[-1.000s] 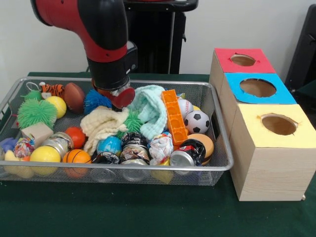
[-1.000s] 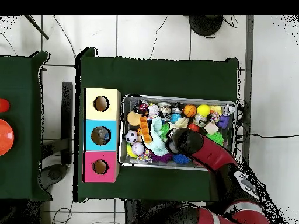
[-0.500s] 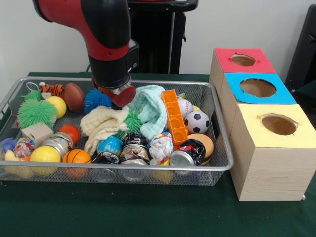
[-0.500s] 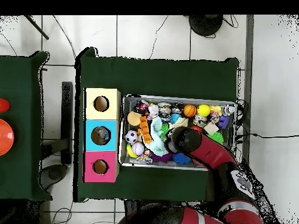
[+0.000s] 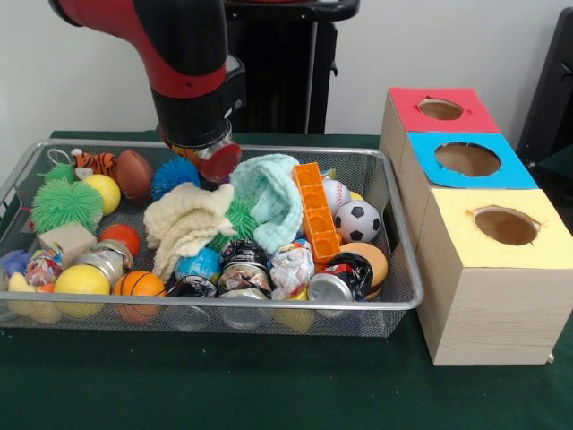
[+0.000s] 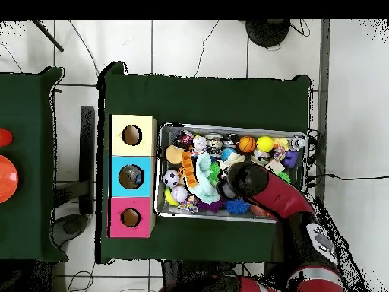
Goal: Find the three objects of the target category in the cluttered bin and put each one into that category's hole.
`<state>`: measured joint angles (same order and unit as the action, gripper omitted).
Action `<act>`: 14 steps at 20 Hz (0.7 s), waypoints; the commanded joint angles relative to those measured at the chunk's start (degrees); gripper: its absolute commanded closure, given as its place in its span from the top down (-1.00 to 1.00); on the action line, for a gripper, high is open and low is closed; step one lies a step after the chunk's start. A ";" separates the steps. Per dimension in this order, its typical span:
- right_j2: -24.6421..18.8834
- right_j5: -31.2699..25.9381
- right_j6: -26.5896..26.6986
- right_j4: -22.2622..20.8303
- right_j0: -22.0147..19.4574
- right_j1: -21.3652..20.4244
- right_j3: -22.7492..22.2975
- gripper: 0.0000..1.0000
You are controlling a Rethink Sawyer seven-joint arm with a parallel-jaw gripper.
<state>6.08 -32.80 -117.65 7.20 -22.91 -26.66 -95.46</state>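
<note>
From my console I can make out the gripper [image 5: 208, 159] in the front view: the arm's thick wrist covers it only in the overhead view, but whether it is open or closed is beyond me. The arm [image 5: 170, 49] itself is cut off by the top edge of the front view. The wire bin [image 5: 394, 300] runs off the left edge there. The arm hides the bin's middle in the overhead view, and the toys in it are too small to name.
</note>
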 commanded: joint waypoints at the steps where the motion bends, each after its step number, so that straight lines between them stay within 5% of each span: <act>1: -2.93 -7.67 -2.93 0.51 -2.33 -2.73 2.29 -1.00; 8: -1.92 -14.66 -2.55 0.17 -2.86 -10.75 0.15 -1.00; 14: -2.28 -18.09 -3.14 0.30 -3.19 -12.75 1.38 -1.00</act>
<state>6.13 -43.52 -117.65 7.10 -25.36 -36.14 -95.42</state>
